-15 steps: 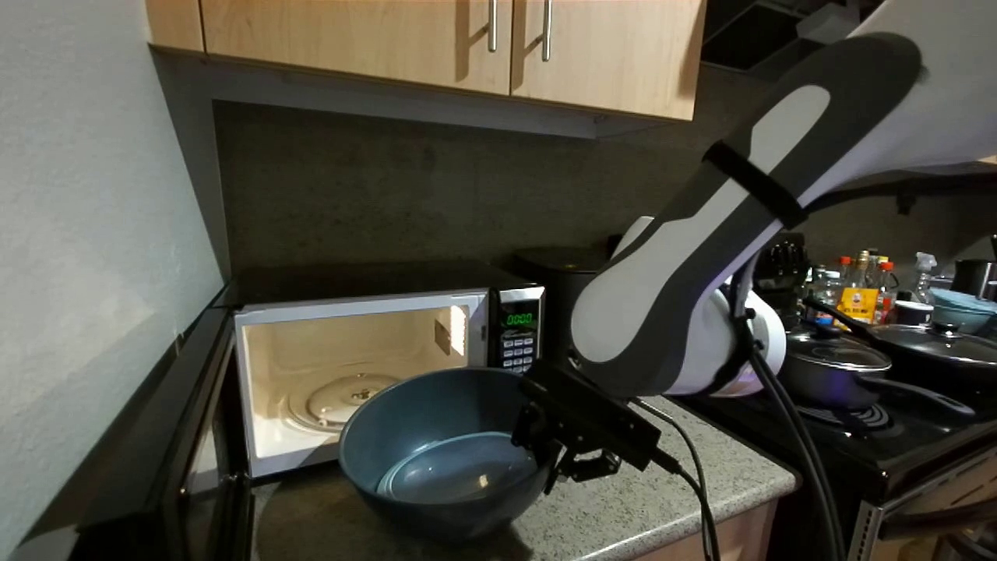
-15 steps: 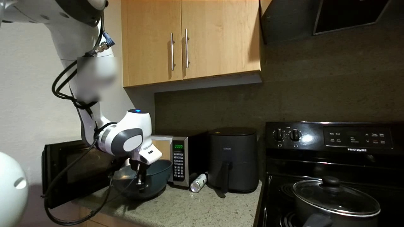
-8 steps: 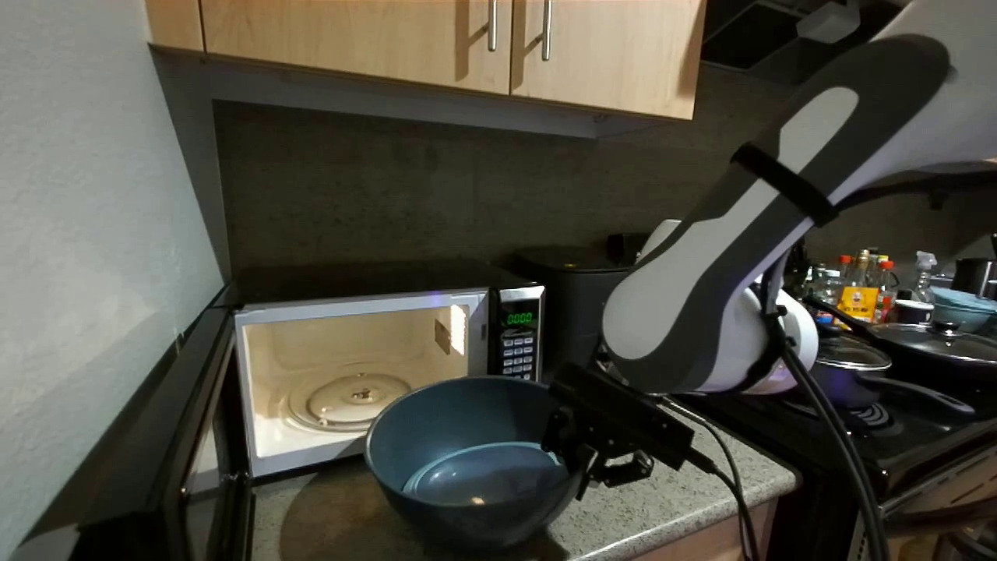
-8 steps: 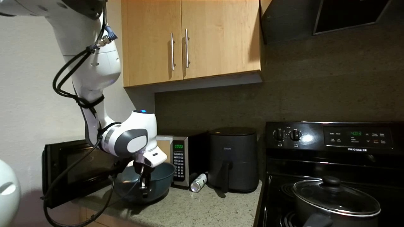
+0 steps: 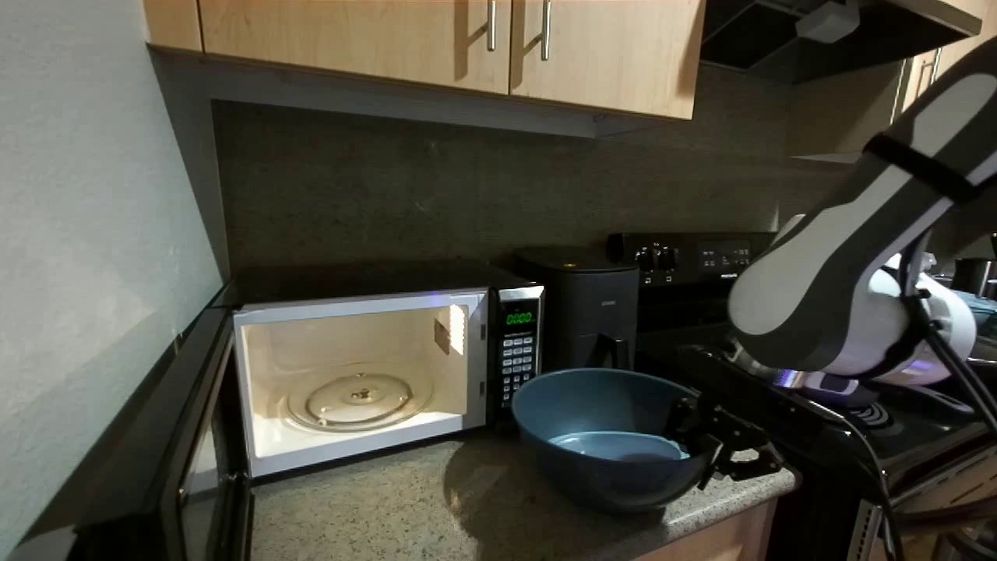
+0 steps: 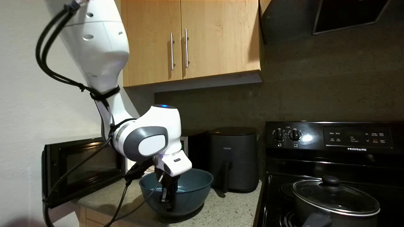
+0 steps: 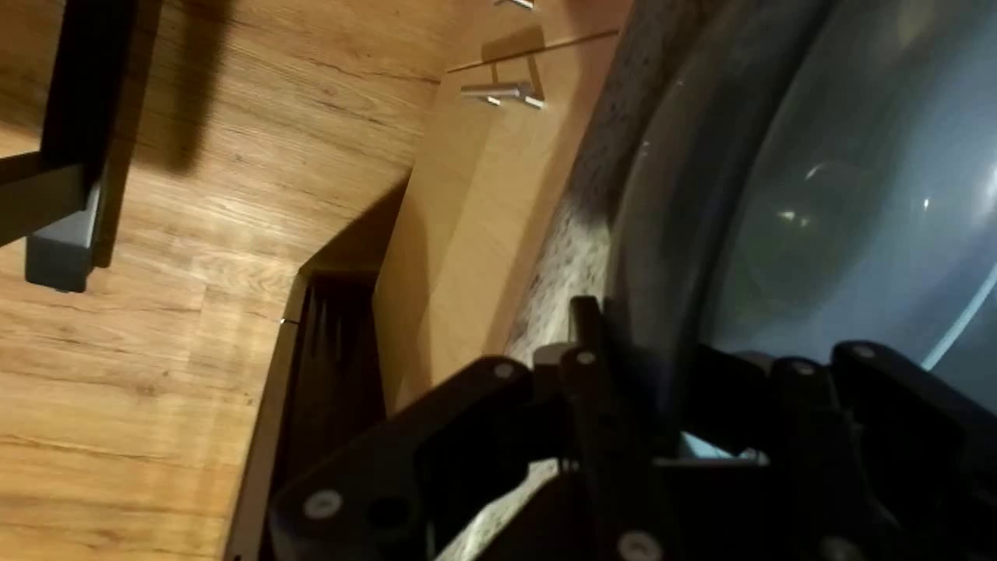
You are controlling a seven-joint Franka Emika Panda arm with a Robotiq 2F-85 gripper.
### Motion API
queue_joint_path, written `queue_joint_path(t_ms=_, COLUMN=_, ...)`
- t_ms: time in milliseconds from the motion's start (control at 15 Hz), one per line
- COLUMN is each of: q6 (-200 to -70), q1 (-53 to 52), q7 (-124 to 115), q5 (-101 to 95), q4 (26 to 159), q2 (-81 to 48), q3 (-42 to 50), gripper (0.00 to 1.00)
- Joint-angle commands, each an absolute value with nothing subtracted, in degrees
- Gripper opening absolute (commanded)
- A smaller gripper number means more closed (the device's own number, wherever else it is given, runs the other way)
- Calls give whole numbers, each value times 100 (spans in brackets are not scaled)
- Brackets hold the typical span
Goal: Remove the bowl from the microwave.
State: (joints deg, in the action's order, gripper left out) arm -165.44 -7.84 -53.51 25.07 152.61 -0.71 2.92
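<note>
The blue-grey bowl [image 5: 592, 471] is outside the microwave [image 5: 518, 343], in front of its control-panel side. It also shows in an exterior view [image 6: 194, 200]. I cannot tell whether its base touches the counter. My gripper [image 5: 695, 438] is shut on the bowl's wall at the rim, one finger inside and one outside. In the wrist view the gripper [image 7: 654, 366] has the bowl wall [image 7: 841, 234] between its dark fingers. The microwave's door [image 6: 91, 164] is wide open. Its lit cavity shows only the glass turntable [image 5: 358, 397].
A black air fryer [image 6: 233, 160] stands right behind the bowl. The black stove [image 6: 315, 170] with a lidded pot [image 6: 337, 201] is to the right. Upper cabinets [image 5: 389, 39] hang above. The speckled counter [image 5: 374, 506] ends in a front edge near the bowl.
The gripper and bowl have moved together to the right, away from the microwave opening towards the stove. The white can now is hidden behind the bowl and arm. The door has not moved.
</note>
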Motion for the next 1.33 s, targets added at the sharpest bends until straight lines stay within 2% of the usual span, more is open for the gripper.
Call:
queue_joint_path(t_ms=0, q6=-16714, q1=-411, q7=-6181, q5=2169, q4=15698, q2=443, q3=532, gripper=5)
queue_joint_path(t_ms=200, q6=-17358, q1=-209, q7=-7076, q5=1784, q4=15802, q2=352, q3=551, gripper=5)
queue_joint_path(t_ms=267, q6=-16915, q1=-105, q7=-6385, q5=2124, q4=15569, q2=221, q3=419, gripper=5)
queue_joint_path(t_ms=600, q6=-16956, q1=-65, q7=-6457, q5=2078, q4=15578, q2=183, q3=376, gripper=5)
queue_joint_path(t_ms=1267, q6=-16277, q1=-265, q7=-5730, q5=3602, q4=14628, q2=-734, q3=459, gripper=6)
